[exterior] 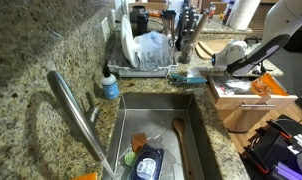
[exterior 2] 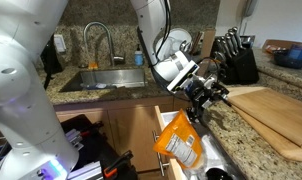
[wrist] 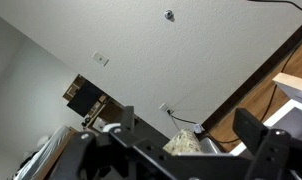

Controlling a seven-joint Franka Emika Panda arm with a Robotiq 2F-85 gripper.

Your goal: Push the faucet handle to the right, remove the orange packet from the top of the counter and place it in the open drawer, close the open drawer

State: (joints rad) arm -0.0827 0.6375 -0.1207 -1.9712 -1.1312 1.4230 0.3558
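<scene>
The orange packet stands tilted in the open drawer below the granite counter edge. It also shows in an exterior view inside the drawer. My gripper hovers just above the packet's top, at the counter edge, also seen from the sink side. In the wrist view my fingers are spread wide with nothing between them; the packet is out of that view. The curved faucet stands over the sink, and it also shows in an exterior view.
A dish rack with dishes and a soap bottle stand behind the sink. A wooden spoon lies in the sink. A knife block, a cutting board and a blue bowl sit on the counter by the arm.
</scene>
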